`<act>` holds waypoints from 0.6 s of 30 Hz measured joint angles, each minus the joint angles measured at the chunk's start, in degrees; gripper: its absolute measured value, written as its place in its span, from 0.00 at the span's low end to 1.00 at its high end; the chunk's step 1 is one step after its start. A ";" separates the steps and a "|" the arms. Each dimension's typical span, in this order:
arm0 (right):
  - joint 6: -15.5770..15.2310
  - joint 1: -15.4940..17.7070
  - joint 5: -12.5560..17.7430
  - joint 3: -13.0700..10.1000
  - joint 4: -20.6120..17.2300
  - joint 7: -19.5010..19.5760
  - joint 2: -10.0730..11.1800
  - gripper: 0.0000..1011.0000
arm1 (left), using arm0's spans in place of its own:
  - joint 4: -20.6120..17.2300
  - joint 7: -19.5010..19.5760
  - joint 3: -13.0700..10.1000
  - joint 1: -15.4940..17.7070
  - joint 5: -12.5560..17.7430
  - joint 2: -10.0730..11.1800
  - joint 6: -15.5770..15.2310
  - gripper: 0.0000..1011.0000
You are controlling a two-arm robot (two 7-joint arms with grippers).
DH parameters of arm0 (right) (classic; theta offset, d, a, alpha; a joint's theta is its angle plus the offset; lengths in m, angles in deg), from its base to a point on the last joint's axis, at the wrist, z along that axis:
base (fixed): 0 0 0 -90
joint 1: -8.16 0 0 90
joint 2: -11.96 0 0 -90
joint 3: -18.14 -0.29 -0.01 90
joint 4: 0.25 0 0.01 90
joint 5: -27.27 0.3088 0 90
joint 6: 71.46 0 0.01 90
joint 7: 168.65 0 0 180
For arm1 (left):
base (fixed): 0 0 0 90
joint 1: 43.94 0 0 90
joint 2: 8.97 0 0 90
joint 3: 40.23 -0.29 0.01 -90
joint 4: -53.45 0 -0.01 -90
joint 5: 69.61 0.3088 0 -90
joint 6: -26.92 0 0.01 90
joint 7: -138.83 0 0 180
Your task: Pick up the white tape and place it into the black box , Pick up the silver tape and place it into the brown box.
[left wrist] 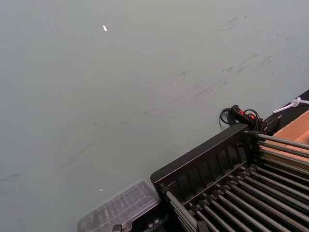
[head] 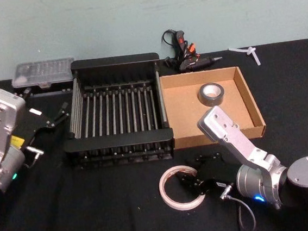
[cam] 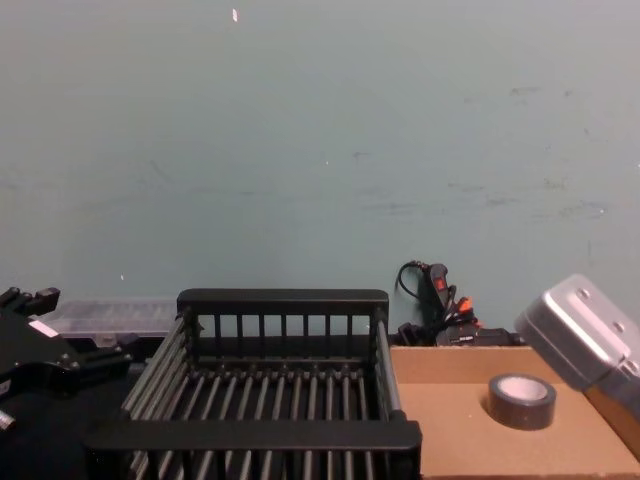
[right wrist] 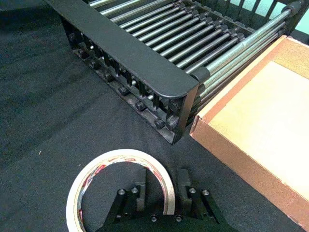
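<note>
Black cloth table [head: 97,208] underneath everything, running off the frame on all sides but the back. Black crate [head: 118,111] sitting mid-table, bare bars inside, near wall cut off at the bottom of the chest view. Brown tray [head: 213,107] touching its right side, with the silver tape [head: 212,93] lying flat toward the far end; right arm's housing covering part of the tray's near floor in the head view. White tape [head: 178,188] flat on the cloth, just in front of the crate's near right corner, right edge partly hidden under the right gripper [head: 196,181]. Fingers [right wrist: 182,180] straddling the ring wall, one inside the hole and one outside, a little gap showing on each side, so spread and not pinching yet. Left gripper [head: 61,114] parked just left of the crate, off the table, prongs apart and holding nothing. Clear case [head: 43,74] and glue gun [head: 183,52] along the back edge, gun tangled in its own cord and hard to read.
</note>
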 joint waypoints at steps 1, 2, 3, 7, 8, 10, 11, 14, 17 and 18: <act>-0.01 0.00 0.01 0.00 0.00 0.00 0.00 0.43 | 0.00 0.00 0.00 0.00 0.00 0.00 0.00 0.99; 0.00 0.00 0.01 0.00 0.00 0.00 0.00 0.37 | 0.00 0.00 0.00 0.00 0.00 0.00 0.00 0.99; 0.00 0.00 0.01 0.00 0.00 0.00 0.00 0.35 | 0.00 0.00 0.00 0.00 0.00 0.00 0.00 0.99; 0.00 0.00 0.02 0.00 0.00 0.00 0.00 0.23 | 0.00 0.00 0.00 0.00 0.00 0.00 0.00 0.99; 0.00 0.00 0.02 0.00 0.00 0.00 0.00 0.19 | 0.00 0.00 0.00 0.00 0.00 0.00 0.00 0.99; 0.00 0.00 0.02 0.00 0.00 0.00 0.00 0.14 | 0.00 0.00 0.00 0.00 0.00 0.00 0.00 0.99; -0.01 0.00 0.02 0.00 0.00 0.00 0.00 0.12 | 0.00 0.00 0.00 0.00 0.00 0.00 0.00 0.99; -0.01 0.00 0.02 0.00 0.00 0.00 0.00 0.10 | 0.00 0.00 0.00 0.00 0.00 0.00 0.00 0.99; -0.01 0.00 0.03 0.00 0.00 0.00 0.00 0.09 | 0.00 0.00 0.00 0.00 0.00 0.00 0.00 0.99; -0.01 0.00 0.02 0.00 0.00 0.00 0.00 0.09 | 0.00 0.00 0.00 0.00 0.00 0.00 0.00 0.99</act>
